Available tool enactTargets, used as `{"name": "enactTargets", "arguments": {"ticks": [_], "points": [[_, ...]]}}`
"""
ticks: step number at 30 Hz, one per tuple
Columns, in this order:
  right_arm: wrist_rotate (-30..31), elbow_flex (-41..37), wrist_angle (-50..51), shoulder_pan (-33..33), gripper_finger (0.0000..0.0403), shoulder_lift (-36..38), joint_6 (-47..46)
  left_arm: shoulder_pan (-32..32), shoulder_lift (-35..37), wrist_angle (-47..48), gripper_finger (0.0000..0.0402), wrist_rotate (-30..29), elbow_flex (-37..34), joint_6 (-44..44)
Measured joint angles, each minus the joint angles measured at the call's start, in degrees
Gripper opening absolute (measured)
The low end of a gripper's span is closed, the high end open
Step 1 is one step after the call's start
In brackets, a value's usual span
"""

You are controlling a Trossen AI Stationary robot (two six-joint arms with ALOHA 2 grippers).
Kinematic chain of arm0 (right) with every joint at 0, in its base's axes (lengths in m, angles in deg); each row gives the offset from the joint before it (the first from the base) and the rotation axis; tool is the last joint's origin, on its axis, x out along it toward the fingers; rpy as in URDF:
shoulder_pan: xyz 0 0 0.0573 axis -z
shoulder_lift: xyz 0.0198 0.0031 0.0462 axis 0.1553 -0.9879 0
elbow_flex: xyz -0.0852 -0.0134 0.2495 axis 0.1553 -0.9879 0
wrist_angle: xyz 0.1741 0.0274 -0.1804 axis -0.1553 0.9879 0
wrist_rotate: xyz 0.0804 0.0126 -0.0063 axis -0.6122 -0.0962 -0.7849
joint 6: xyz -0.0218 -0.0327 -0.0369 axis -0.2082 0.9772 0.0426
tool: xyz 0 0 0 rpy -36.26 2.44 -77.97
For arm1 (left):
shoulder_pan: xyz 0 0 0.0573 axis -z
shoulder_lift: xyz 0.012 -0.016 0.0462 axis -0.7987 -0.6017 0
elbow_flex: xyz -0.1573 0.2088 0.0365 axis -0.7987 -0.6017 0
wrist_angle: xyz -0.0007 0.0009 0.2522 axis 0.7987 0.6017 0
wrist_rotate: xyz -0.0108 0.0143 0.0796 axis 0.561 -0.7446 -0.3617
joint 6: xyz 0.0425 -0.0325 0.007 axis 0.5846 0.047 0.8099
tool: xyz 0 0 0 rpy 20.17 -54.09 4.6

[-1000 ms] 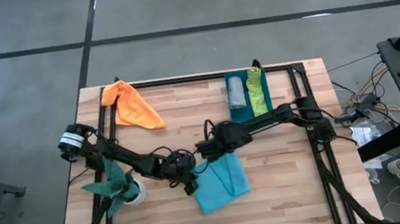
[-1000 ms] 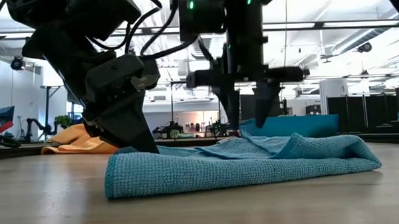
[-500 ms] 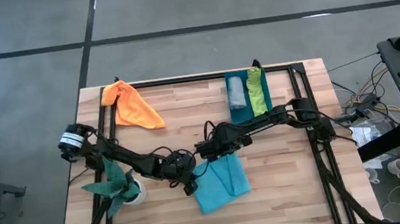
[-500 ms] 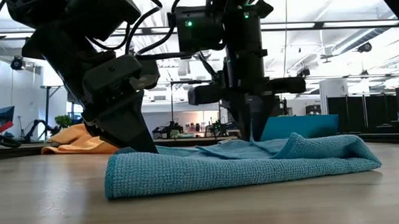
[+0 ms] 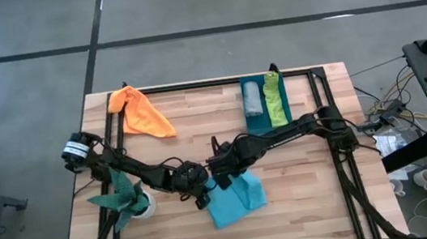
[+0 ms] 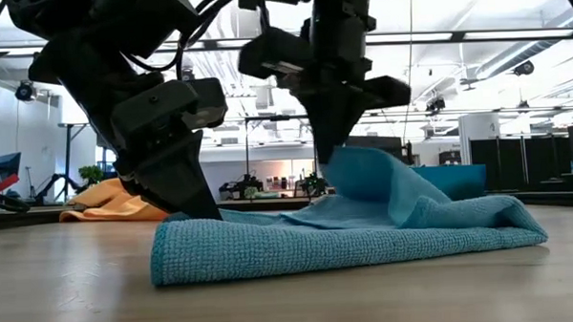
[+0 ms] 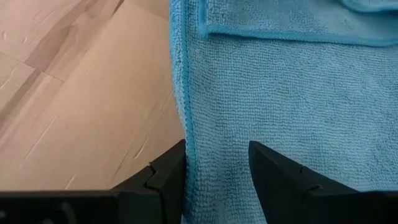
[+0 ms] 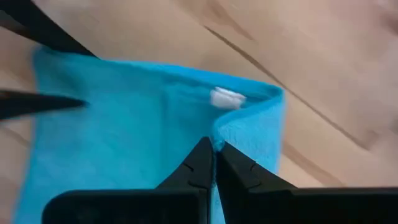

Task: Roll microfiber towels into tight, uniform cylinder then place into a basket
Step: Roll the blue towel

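Both tools work the turquoise towel (image 6: pixel 365 225): the right tool (image 8: pixel 214 152) has just pinched shut and lifted its edge, the left tool (image 7: pixel 217 168), half-open, straddles the other edge on the desk (image 5: pixel 307 214), starting the roll.

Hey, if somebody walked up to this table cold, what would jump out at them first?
Probably the turquoise towel near the table's front middle, with both dark arms meeting over it. The right tool is shut on a towel edge, lifting it into a raised fold, while the left tool straddles the towel's other edge, fingers apart. Farther back, the orange towel lies crumpled at the left, and the teal basket already holds a grey roll and a lime green roll.
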Motion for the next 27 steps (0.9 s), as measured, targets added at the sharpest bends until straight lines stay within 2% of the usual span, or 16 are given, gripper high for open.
{"name": "enactTargets", "arguments": {"ticks": [4, 8, 11, 15, 18, 21, 24, 27], "points": [[-0.9, -1.3, -7.7, 0.1, 0.0009, 0.0, -1.6, 0.0, 0.0, 0.2, 0.0153, 0.1, 0.0, 0.8], [-3.8, -2.6, -11.0, 0.2, 0.0020, 0.0, -3.2, 0.0, 0.0, 0.3, 0.0153, 0.1, 0.0, 0.8], [-6.4, -4.3, -11.3, 0.2, 0.0054, 0.0, -4.0, 0.0, 0.0, 0.3, 0.0153, 0.2, 0.0, 0.9], [-6.4, -6.1, -12.3, 0.2, 0.0120, 0.0, -5.0, 0.0, 0.0, 0.4, 0.0153, 0.3, 0.0, 0.9], [-6.5, -6.0, -14.6, 0.2, 0.0171, 0.0, -3.9, 0.0, 0.0, 0.4, 0.0153, 0.3, 0.0, 1.0], [-6.8, -4.3, -12.7, -0.1, 0.0214, 1.1, -1.1, 0.0, 0.0, 0.4, 0.0153, 0.3, 0.0, 1.1], [-5.5, -3.2, -8.7, -2.3, 0.0240, 4.4, 0.0, 0.0, 0.0, 0.4, 0.0153, 0.3, 0.3, 1.1], [0.1, -3.2, -3.6, -7.3, 0.0244, 5.9, -1.7, -0.1, 0.0, -0.1, 0.0153, 0.7, 1.1, 1.9]]}}
